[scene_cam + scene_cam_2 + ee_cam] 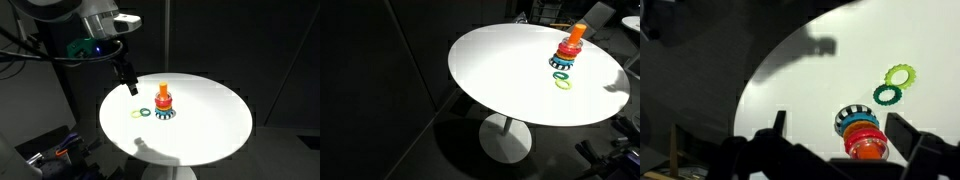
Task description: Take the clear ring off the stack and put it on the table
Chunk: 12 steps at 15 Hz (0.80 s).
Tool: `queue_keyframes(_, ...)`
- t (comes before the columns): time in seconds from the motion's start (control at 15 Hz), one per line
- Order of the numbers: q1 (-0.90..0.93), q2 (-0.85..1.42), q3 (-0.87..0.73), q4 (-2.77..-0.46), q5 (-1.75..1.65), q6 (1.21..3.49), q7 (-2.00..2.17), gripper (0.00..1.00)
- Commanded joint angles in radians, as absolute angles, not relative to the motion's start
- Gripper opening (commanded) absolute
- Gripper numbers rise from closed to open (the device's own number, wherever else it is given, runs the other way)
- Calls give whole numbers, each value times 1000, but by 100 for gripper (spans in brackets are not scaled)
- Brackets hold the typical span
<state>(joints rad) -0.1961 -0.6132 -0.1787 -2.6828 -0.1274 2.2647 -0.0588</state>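
The stack (164, 100) stands near the middle of the table (215, 120), with an orange peg top, a red ring and a dark toothed base. It also shows in an exterior view (567, 50) and in the wrist view (862, 135). The clear ring (853, 148) shows as a faint glossy rim around the orange top in the wrist view. I can make it out in the exterior views. My gripper (128, 86) hangs open and empty above the table, apart from the stack. In the wrist view its fingers (837, 120) stand wide on either side of the stack.
A yellow ring (135, 113) and a green ring (147, 113) lie on the table beside the stack; both show in the wrist view, green (887, 95) and yellow (901, 74). The surroundings are dark. The table edge (460, 75) curves round.
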Motion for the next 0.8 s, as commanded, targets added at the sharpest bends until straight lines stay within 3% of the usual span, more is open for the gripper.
queue_keyframes(0.0,-177,-505,-192,-2604,-97,2297,-86,100)
queue_keyframes(0.73,-107,-254,-183,-2449,5,2351,-155,100)
